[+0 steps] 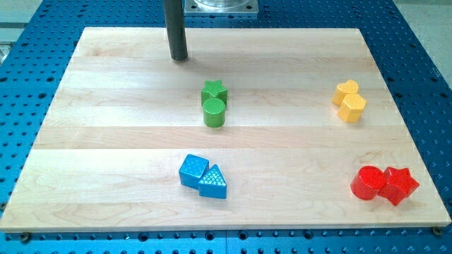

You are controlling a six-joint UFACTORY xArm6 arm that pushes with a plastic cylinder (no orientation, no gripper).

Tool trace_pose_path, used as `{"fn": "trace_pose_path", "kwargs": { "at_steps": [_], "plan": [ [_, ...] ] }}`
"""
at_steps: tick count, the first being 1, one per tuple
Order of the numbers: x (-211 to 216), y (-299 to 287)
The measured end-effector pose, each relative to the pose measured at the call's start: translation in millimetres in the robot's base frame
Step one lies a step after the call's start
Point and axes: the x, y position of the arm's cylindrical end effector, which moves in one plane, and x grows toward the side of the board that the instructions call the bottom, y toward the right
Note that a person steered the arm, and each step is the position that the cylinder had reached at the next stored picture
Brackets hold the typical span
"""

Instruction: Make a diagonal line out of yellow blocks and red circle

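Observation:
A yellow heart block (346, 90) and a yellow hexagon block (352, 108) touch each other at the view's right, upper half. A red circle block (367, 183) sits at the lower right, touching a red star block (400, 185) on its right. My tip (179, 58) rests on the board near the view's top, left of centre, far from the yellow and red blocks. It stands apart from every block.
A green star block (214, 90) and a green cylinder block (214, 112) touch near the board's middle. A blue cube block (193, 170) and a blue triangle block (213, 183) touch at the lower middle. The wooden board (106, 141) lies on a blue perforated table.

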Motion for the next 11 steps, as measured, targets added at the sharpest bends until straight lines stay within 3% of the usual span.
{"fn": "trace_pose_path", "kwargs": {
  "at_steps": [7, 8, 10, 11],
  "plan": [
    [1.1, 12.5],
    [22.7, 52.3],
    [50.9, 236.4],
    [58.4, 276.0]
  ]
}}
